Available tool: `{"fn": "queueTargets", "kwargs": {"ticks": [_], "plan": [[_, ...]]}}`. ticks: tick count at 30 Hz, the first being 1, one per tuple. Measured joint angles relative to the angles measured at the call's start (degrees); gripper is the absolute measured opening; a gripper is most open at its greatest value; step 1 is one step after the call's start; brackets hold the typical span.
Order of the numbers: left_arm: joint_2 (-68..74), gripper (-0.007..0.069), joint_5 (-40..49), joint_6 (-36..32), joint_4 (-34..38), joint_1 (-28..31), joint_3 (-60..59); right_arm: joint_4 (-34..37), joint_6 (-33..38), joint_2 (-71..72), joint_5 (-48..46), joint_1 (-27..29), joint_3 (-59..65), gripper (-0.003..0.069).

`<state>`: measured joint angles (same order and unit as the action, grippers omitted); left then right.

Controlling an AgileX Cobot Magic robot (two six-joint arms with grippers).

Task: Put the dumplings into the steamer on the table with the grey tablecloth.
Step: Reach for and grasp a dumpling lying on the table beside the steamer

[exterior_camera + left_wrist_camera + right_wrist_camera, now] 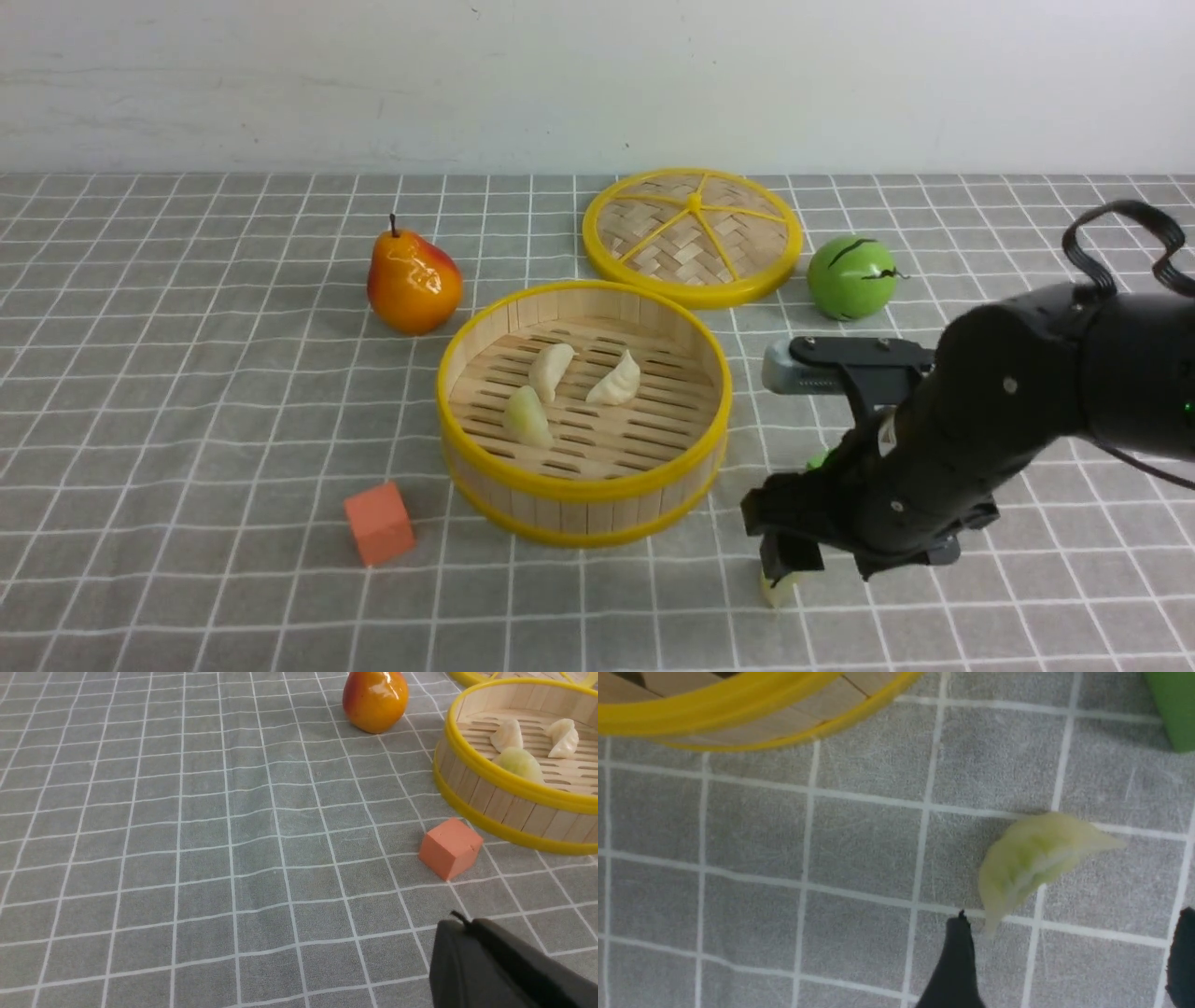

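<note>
Near the front edge of the table (140, 560), right of the steamer (583, 504), our right gripper (1070, 914) has its fingers (957, 961) wide around one greenish dumpling (1031, 863); three dumplings (551, 369) lie inside the steamer. Our left gripper (467, 952) is shut, above the table.

Grey fabric tablecloth (187, 420) w/ thin white grid of squares. Round bamboo steamer basket (583, 485): pale wood slats, yellow rims top & btm. In it: cream-white pleated dumpling (551, 371), 2nd cream-white dumpling (616, 380), pale yellow-green dumpling (527, 417). Crescent dumpling on the cloth (1031, 868): light green centre, whitish edges. Flat woven bamboo disc (692, 235): tan herringbone weave, yellow rim & spokes. Glossy plastic pear (413, 280): orange-yellow w/ red blush, dark stem. Round green ball (850, 277) w/ black streaks. Small cube (378, 523): salmon-orange, plain. Robot's right arm (980, 439): black. Back wall (597, 75): off-white.
</note>
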<state>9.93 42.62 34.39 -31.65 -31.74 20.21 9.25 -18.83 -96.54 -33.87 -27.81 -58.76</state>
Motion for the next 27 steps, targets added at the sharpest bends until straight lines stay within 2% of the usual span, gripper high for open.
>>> {"fn": "queueTargets", "kwargs": {"ticks": [7,9,12,13,18,27], "plan": [[0.00,0.0006,0.00,0.00,0.00,0.00,0.00,-0.32,-1.43,-3.92,7.72,-0.09,0.68,0.0550],[0.00,0.0007,0.00,0.00,0.00,0.00,0.00,-0.32,-1.43,-6.09,8.30,-0.27,0.79,0.0523],[0.00,0.0012,0.00,0.00,0.00,0.00,0.00,-1.10,-1.43,-6.94,8.53,-0.67,0.83,0.0440],[0.00,0.0012,0.00,0.00,0.00,0.00,0.00,-1.18,-1.43,-6.94,8.53,-0.65,0.83,0.0440],[0.00,0.0017,0.00,0.00,0.00,0.00,0.00,-2.51,0.57,-5.78,6.52,-0.81,0.78,0.0191],[0.00,0.0021,-0.21,0.00,0.00,0.00,0.00,-3.34,3.96,4.48,1.59,-1.33,-3.46,0.0186]]}}
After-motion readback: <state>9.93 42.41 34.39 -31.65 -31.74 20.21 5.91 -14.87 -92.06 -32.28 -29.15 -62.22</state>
